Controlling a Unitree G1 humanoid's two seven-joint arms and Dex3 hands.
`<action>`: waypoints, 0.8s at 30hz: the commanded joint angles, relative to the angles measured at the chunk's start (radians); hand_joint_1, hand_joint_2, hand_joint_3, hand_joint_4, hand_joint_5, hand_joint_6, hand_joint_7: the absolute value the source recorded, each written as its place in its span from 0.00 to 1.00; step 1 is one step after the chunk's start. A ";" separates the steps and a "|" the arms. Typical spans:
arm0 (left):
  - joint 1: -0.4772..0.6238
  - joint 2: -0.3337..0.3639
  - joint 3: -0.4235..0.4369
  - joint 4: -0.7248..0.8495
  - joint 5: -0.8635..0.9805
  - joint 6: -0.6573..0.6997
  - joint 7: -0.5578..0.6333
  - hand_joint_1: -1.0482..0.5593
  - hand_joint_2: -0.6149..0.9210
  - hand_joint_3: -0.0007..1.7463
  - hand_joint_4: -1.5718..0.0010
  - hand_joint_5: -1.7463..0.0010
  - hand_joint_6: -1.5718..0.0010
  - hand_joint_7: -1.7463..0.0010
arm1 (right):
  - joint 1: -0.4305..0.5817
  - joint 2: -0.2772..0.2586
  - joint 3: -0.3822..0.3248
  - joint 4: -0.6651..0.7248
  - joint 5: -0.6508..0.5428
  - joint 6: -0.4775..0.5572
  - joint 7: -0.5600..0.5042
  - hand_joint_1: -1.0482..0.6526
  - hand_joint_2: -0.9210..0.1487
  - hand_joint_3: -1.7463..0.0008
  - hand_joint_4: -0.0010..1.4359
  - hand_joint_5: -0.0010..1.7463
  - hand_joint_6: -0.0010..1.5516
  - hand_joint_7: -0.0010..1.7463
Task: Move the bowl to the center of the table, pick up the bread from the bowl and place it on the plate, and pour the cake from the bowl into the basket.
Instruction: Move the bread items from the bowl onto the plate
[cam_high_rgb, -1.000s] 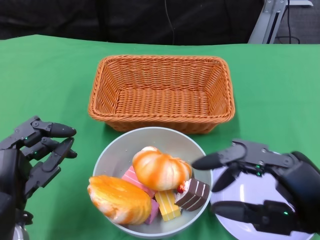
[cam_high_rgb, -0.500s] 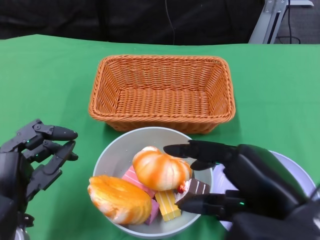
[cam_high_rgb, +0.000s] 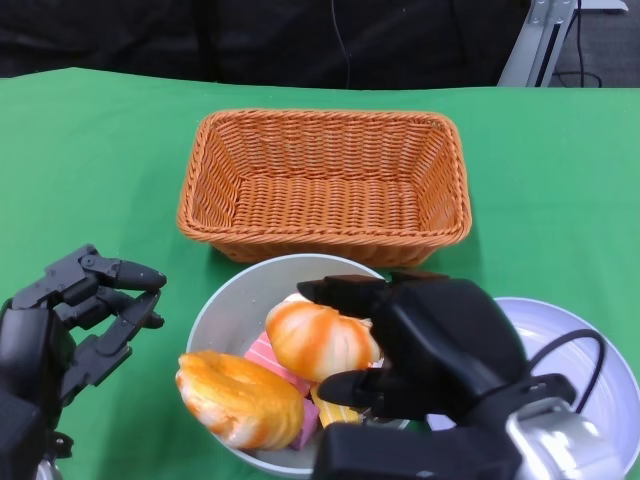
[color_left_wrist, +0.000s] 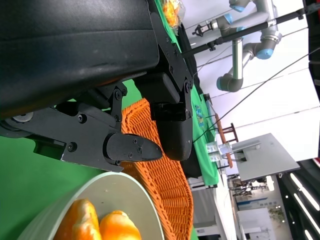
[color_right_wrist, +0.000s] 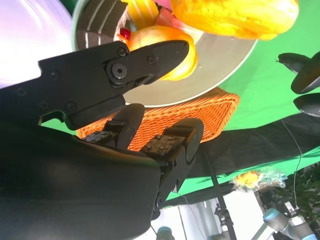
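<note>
Nearest the robot, at the table's near edge, the right hand (cam_high_rgb: 430, 350) is reaching over the right side of the bowl (cam_high_rgb: 235, 300), its fingers spread on either side of the round striped bread (cam_high_rgb: 320, 340) but apparently not yet closing on it. From the head view and the right wrist view I cannot tell for certain whether the fingertips are touching the crust; the hand looks to be lining up for a grasp, which suits the bread-lifting step.

The bowl is sitting near the middle of the near edge, so the centring step seems done. Inside it a second, longer bread (cam_high_rgb: 238, 398) is lying at the near left, with cake slices (cam_high_rgb: 268, 356) mostly hidden under the loaves and the hand.

The left hand (cam_high_rgb: 70, 320) is hovering just beside the bowl's left rim, fingers closed and holding nothing, probably standing ready to steady the bowl.

The white plate (cam_high_rgb: 590, 350) is lying just right of the bowl, partly hidden by the right arm, conveniently close for dropping the bread.

Farther back, the wicker basket (cam_high_rgb: 325, 185) is waiting just behind the bowl, holding nothing visible, well placed for the later pour.
</note>
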 joint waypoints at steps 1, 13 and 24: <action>0.000 0.014 0.002 0.006 0.000 -0.024 0.001 0.55 1.00 0.16 0.52 0.24 0.47 0.45 | -0.023 0.004 0.013 0.061 -0.054 -0.035 -0.028 0.17 0.00 0.96 0.34 0.24 0.35 0.01; 0.001 0.018 -0.006 0.007 -0.018 -0.031 -0.015 0.55 1.00 0.16 0.51 0.23 0.48 0.44 | -0.078 0.008 0.074 0.225 -0.263 -0.076 0.028 0.14 0.00 0.93 0.32 0.17 0.30 0.00; 0.007 0.019 -0.010 0.004 -0.036 -0.027 -0.036 0.53 1.00 0.14 0.52 0.21 0.48 0.44 | -0.095 0.032 0.092 0.367 -0.378 -0.087 -0.063 0.17 0.00 0.92 0.29 0.13 0.25 0.00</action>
